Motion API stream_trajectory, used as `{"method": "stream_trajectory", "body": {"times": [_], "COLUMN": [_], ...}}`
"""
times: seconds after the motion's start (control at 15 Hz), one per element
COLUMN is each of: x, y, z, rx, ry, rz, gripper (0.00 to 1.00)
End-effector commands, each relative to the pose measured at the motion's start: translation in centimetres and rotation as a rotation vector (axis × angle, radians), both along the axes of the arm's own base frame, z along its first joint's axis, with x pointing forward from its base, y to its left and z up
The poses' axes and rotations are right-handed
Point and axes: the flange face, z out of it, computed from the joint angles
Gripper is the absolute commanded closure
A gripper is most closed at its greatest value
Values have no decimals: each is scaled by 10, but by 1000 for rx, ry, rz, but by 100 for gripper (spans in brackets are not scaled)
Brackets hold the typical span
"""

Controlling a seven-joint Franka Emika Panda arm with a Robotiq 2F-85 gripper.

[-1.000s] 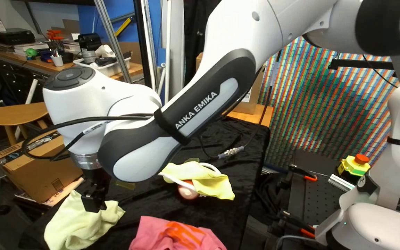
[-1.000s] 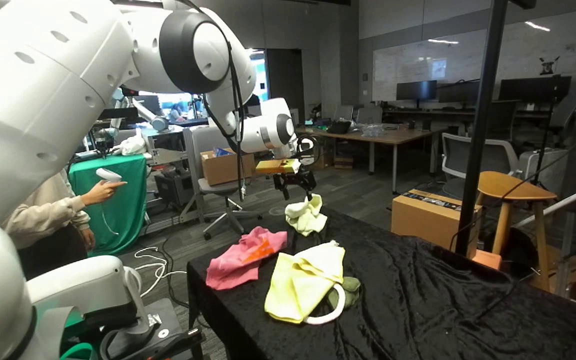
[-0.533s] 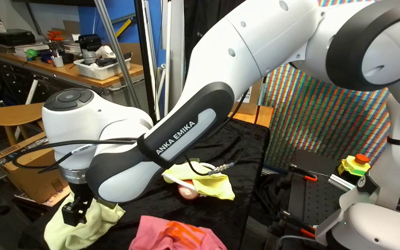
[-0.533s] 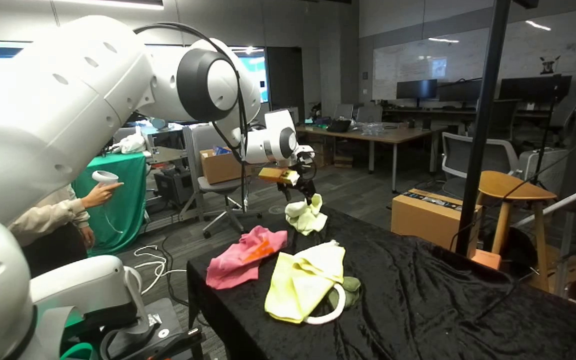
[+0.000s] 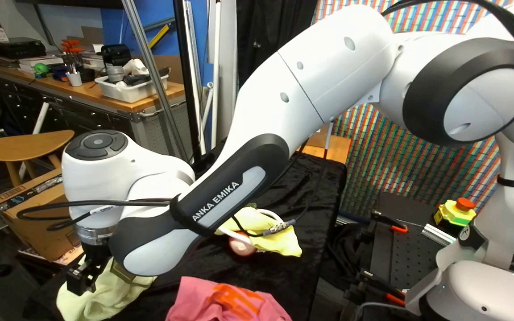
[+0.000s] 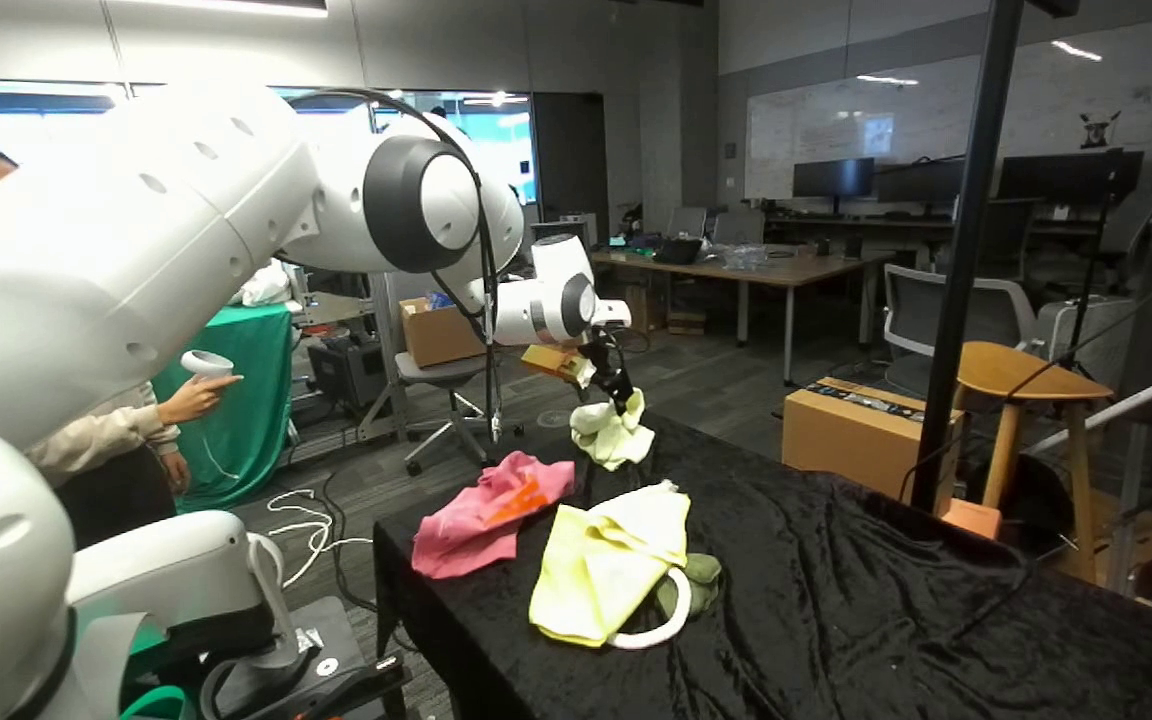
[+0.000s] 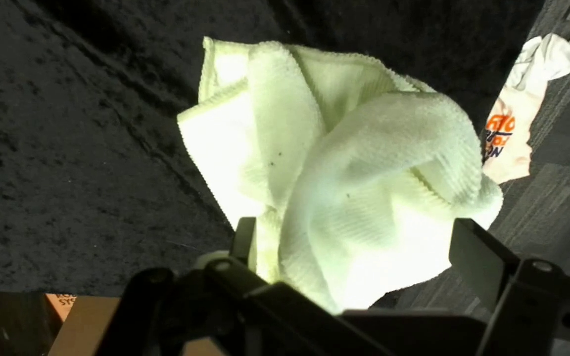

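Note:
My gripper point(image 7: 354, 242) is open, its two black fingers wide apart over a crumpled pale green cloth point(image 7: 384, 148). In both exterior views the gripper point(image 5: 80, 281) point(image 6: 616, 395) is low at the cloth point(image 5: 105, 296) point(image 6: 611, 437). I cannot tell whether the fingertips touch it. A pink cloth with an orange patch point(image 5: 230, 305) point(image 6: 486, 520) lies nearby. A yellow cloth point(image 5: 279, 238) point(image 6: 606, 570) lies over a white ring-like piece point(image 6: 661, 630), a dark green thing point(image 6: 698, 585) and a reddish round thing point(image 5: 241, 246).
Black velvet point(image 6: 836, 600) covers the table; the pale green cloth is near its edge. A cardboard box point(image 5: 38, 223) point(image 6: 866, 435) and a wooden stool point(image 5: 20, 145) point(image 6: 1026, 368) stand beyond. A black post point(image 6: 966, 220) rises beside the table. A person's hand point(image 6: 198, 397) holds a white controller.
The arm has come down and the gripper has lowered to the pale green cloth, shifting left in an exterior view. The cloths have not visibly moved.

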Motion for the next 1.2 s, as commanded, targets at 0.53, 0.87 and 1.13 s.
{"method": "stream_trajectory", "body": {"times": [0.53,0.87,1.13], "x": [8,2,-9], "y": [7,8,15], "z": [-4,1,16], "rx": [23,25,32], "ry": [-3,35,57], "rz": [-15,17,93], "gripper": [49,87,97]}}
